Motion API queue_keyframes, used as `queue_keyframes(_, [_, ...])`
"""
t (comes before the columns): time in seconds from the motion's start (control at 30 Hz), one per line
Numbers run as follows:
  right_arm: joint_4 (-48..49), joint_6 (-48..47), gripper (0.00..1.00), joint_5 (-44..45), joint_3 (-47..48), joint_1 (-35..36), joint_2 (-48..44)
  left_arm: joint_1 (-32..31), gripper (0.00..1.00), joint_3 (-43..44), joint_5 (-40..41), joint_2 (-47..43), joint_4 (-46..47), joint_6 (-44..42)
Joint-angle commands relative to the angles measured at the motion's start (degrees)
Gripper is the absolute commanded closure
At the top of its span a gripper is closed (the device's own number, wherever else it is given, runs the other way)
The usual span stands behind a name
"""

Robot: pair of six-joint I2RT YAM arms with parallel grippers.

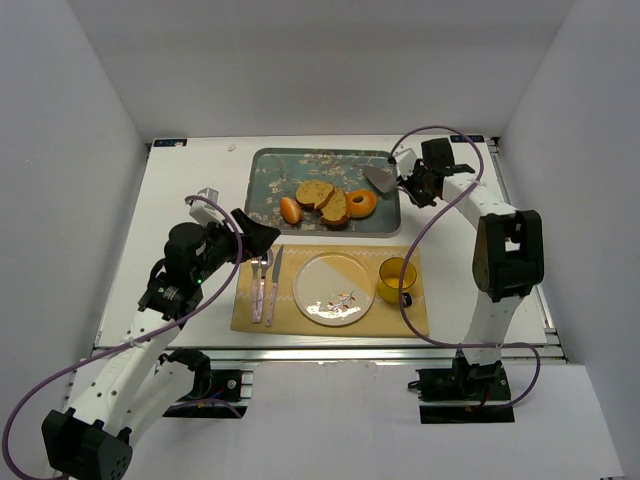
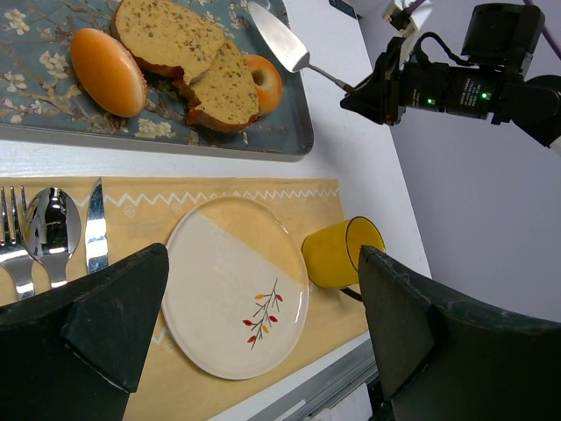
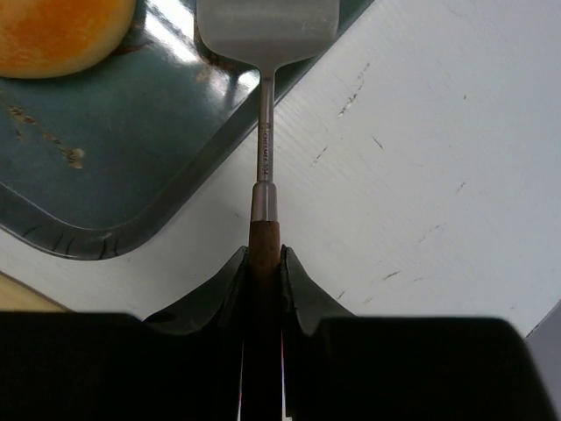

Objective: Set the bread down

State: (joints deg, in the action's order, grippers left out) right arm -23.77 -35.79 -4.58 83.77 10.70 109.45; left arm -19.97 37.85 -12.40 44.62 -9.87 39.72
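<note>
- The bread (image 1: 361,203), a glossy golden-orange ring with a hole in the middle, lies flat at the right end of the tray (image 1: 262,190), near its right rim.
- Two brown slices (image 1: 325,200) lean against its left side, and in the left wrist view they hide part of it. An orange roll (image 1: 290,210) lies further left on the same tray.
- The spatula (image 1: 380,180) has its metal blade over the tray's far right corner, just beside the bread. Whether the blade rests on the tray cannot be told.
- The right gripper (image 3: 263,263) is clamped narrowly on the spatula's brown handle, out over the bare table (image 1: 460,250) beside the tray.
- In front of the tray a placemat (image 1: 420,310) carries a plate (image 1: 333,288), with a yellow cup (image 1: 397,279) to its right and cutlery (image 1: 265,285) to its left.
- The left gripper (image 1: 268,236) hangs above the cutlery with its jaws spread wide, holding nothing.
</note>
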Motion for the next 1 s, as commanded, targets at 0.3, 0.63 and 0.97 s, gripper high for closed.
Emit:
queue_keyframes(0.3, [2.3,-8.2,1.0,4.3,-5.0,0.8,-1.5,0.4,0.02,-0.3,1.2,-1.4,0.7,0.1])
queue_keyframes(0.63, [10.1,-9.5,1.0,5.2,-18.0,3.1,-6.6,0.5,0.02,0.2,1.2,-1.7,-0.2,0.0])
queue_keyframes(0.97, [10.2,-8.2,1.0,1.2,-19.7,4.7,-10.2,0.4,0.02,-0.6,1.1,-2.9,-0.2,0.9])
